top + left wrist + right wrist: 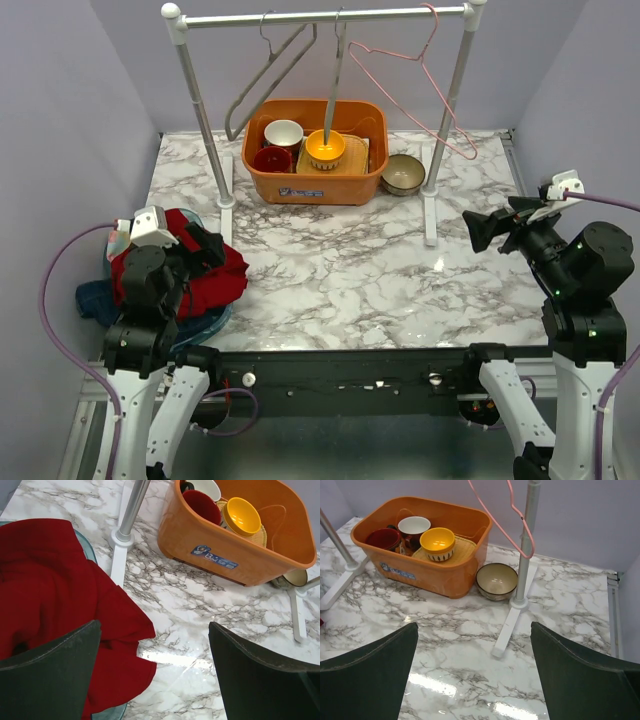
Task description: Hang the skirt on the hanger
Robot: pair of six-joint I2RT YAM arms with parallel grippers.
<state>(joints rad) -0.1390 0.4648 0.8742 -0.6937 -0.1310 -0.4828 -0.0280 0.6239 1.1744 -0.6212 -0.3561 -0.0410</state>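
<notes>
One red skirt [218,278] lies crumpled at about 9 o'clock on the desk [340,270]. It sits on blue cloth [95,300] at the left edge, right under my left jaws. Those jaws are spread wide with nothing between them. In the left wrist view one finger [50,670] hangs over the red folds and the other over bare marble. My right jaws, at 3 o'clock, are likewise wide apart and empty.

The skirt is a heap, so I can make out no waistband or hem. Its visible spread runs roughly 9 to 3 o'clock, with a loose flap [127,645] pointing toward the desk's middle. My arm hides the rest.

The step in hand, as I judge it, is the pick-up. It should go best if I lower onto that flap and pinch red cloth only, leaving the blue layer behind. Then I lift high enough for the skirt to hang out and show its top edge.

Farther off, at 12 o'clock, a grey hanger [272,82] and a pink hanger [410,100] hang from the rail [320,17]. The tub [315,185] sits beneath them, with a bowl [404,175] beside it.
</notes>
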